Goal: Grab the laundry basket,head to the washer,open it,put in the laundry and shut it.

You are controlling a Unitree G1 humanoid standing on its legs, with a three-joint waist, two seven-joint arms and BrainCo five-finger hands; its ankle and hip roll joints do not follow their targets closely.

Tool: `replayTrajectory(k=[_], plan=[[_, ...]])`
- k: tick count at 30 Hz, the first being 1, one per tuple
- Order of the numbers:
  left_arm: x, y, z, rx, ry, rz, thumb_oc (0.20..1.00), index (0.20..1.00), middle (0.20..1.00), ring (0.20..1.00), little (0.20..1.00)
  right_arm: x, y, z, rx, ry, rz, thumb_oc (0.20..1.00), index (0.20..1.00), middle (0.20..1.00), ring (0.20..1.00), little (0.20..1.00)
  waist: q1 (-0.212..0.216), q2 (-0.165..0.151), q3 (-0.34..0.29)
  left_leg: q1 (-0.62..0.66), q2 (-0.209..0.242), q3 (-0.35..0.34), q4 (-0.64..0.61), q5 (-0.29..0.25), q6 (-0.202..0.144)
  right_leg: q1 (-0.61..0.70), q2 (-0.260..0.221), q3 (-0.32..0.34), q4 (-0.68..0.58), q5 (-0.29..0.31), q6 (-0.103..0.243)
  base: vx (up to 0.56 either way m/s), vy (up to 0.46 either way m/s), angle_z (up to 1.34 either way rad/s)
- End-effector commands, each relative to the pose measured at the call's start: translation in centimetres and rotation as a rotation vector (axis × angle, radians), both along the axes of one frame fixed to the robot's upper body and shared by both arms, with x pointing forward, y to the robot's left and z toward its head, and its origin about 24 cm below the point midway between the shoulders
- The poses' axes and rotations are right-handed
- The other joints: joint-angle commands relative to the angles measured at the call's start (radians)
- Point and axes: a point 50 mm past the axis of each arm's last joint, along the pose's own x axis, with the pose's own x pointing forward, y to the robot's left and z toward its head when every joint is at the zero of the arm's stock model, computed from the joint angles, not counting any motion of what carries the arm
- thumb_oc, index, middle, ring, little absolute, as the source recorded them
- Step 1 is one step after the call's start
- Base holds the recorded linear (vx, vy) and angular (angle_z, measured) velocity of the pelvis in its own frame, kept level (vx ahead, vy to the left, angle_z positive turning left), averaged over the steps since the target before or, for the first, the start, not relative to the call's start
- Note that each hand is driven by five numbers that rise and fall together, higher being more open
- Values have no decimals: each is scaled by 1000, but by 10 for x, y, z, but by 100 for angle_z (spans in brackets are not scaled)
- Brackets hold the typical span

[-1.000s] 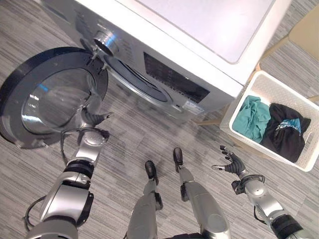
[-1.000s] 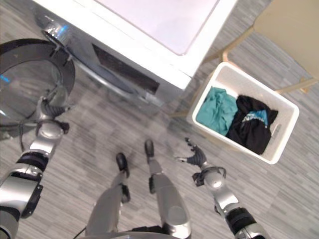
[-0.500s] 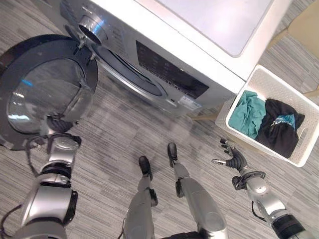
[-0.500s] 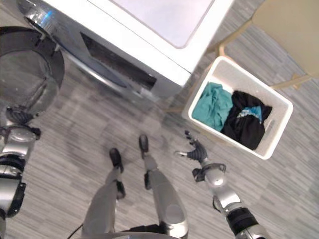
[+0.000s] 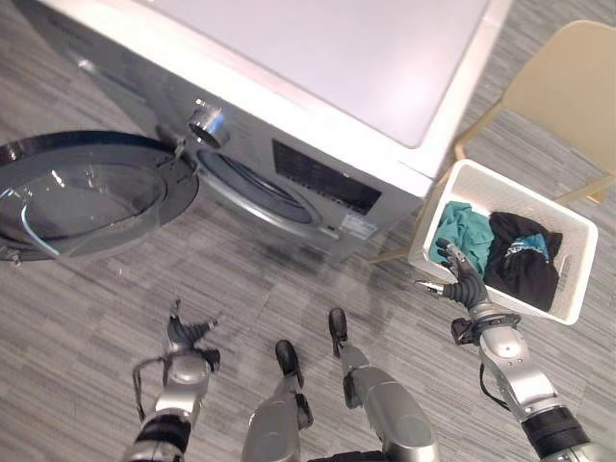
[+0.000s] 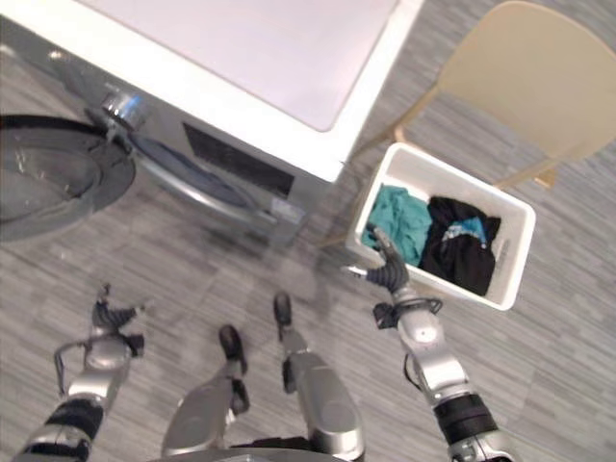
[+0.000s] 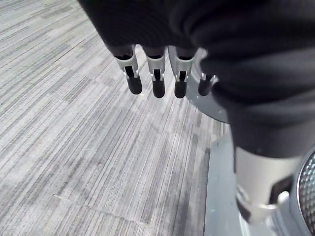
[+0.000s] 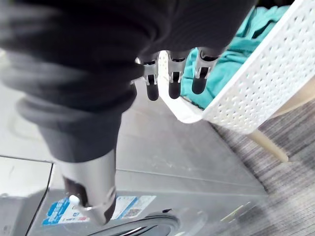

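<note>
Silver, dark-tipped fingers on my left hand hang relaxed and empty above the grey floor. My right hand, fingers extended and empty, reaches the white perforated laundry basket. The teal and black laundry remains inside. Beyond, the washer's round glass door stands open; loading and shutting remain.

The washer door is cut off at the frame's left edge.
</note>
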Motion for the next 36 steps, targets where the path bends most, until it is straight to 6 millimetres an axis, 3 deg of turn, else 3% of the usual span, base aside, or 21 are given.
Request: replayTrajectory(k=[1,2,3,5,6,8,10,12,13,14,15,18,20,22,23,28,32,36], plan=[[-45,0,-36,-57,178,29,1000,1000,1000,1000,1000,-15,-10,-2,-70,-21,-45,1000,1000,1000,1000,1000,28,59,-148,-8,53,26,158,-176,16,15,-177,-306,143,-195,123,166,-138,-124],[-53,-4,-43,-66,218,24,1000,1000,1000,1000,1000,-16,-11,-1,-77,-30,-50,1000,1000,1000,1000,1000,25,61,-163,5,61,40,165,-179,12,33,-188,-349,143,-210,114,53,-134,-133],[-54,-4,-44,-66,219,24,1000,1000,1000,1000,1000,-16,-11,-1,-78,-29,-50,1000,1000,1000,1000,1000,24,62,-163,5,61,38,166,-179,12,35,-188,-351,143,-211,114,98,-133,-113],[-61,-8,-50,-72,260,8,1000,1000,1000,1000,1000,-17,-13,-3,-90,-24,-56,1000,1000,1000,1000,1000,18,66,-177,20,66,49,173,-185,9,44,-186,-347,148,-224,108,180,-139,-46],[-84,-23,-68,-104,368,-35,1000,1000,1000,1000,1000,-23,-19,-7,-136,-8,-79,1000,1000,1000,1000,1000,7,84,-208,53,84,66,232,-201,0,86,-175,-310,139,-248,89,298,-255,-30],[-91,-27,-73,-105,409,-60,1000,1000,1000,1000,1000,-26,-22,-8,-156,-9,-89,1000,1000,1000,1000,1000,0,90,-216,63,113,76,280,-194,-24,116,-163,-306,127,-260,76,212,-245,-40],[-90,-36,-75,-121,413,-106,1000,1000,1000,1000,1000,-30,-27,-11,-209,13,-90,1000,1000,1000,1000,1000,-7,94,-219,46,180,70,412,-126,-59,159,-138,-294,112,-274,46,117,-255,-46],[-90,-42,-77,-132,417,-130,1000,1000,1000,1000,1000,-29,-28,-12,-242,21,-83,1000,1000,1000,1000,1000,-4,97,-214,31,197,31,498,-84,-70,193,-121,-275,98,-282,26,117,-175,-33],[-86,-50,-77,-151,403,-160,1000,1000,1000,1000,1000,-26,-28,-15,-271,39,-63,1000,1000,1000,1000,1000,3,94,-211,-9,180,-49,529,-77,-69,213,-114,-258,87,-294,15,81,-108,-57],[-86,-50,-77,-151,403,-159,1000,1000,1000,1000,1000,-26,-28,-15,-271,39,-63,1000,1000,1000,1000,1000,3,94,-212,-9,180,-49,530,-78,-69,213,-113,-258,87,-294,15,36,-116,-80],[-82,-57,-77,-166,392,-188,1000,1000,1000,1000,1000,-22,-27,-14,-315,36,-38,1000,1000,1000,1000,1000,23,73,-207,-80,116,-132,475,-102,-36,216,-126,-239,83,-289,18,-13,-41,-48],[-84,-59,-78,-165,401,-203,1000,1000,1000,1000,1000,-20,-27,-16,-348,46,-20,1000,1000,1000,1000,1000,38,73,-204,-100,83,-187,368,-111,-32,224,-127,-226,84,-299,28,92,0,-27],[-87,-58,-79,-160,413,-213,1000,1000,1000,1000,1000,-13,-26,-15,-394,41,-3,1000,1000,1000,1000,1000,65,89,-194,-131,42,-274,241,-45,-47,233,-103,-204,94,-315,27,112,35,-22],[-86,-58,-79,-160,412,-213,1000,1000,1000,1000,1000,-13,-26,-15,-394,40,-3,1000,1000,1000,1000,1000,64,88,-197,-134,40,-275,236,-40,-47,229,-104,-205,94,-313,27,61,33,-24],[-88,-57,-80,-157,420,-212,1000,1000,1000,1000,1000,-8,-25,-14,-413,34,4,1000,1000,1000,1000,1000,77,95,-188,-151,27,-312,217,-24,-50,232,-94,-189,108,-324,24,129,110,-29],[-96,-45,-81,-113,459,-213,1000,1000,1000,1000,1000,12,-16,-9,-518,12,52,1000,1000,1000,1000,1000,111,102,-178,-135,2,-318,176,-29,-18,192,-110,-170,160,-340,36,79,221,-22],[-68,-34,-66,-52,355,-214,1000,1000,1000,1000,1000,55,0,9,-744,-51,101,1000,1000,1000,1000,1000,179,105,-115,-232,-18,-329,163,-11,-3,60,-134,-170,186,-301,57,-176,155,11],[-48,-33,-55,-29,283,-226,1000,1000,1000,1000,1000,75,2,0,-905,22,95,1000,1000,1000,1000,1000,223,116,-68,-289,-32,-347,165,9,-4,6,-146,-182,197,-286,60,-99,42,21]])
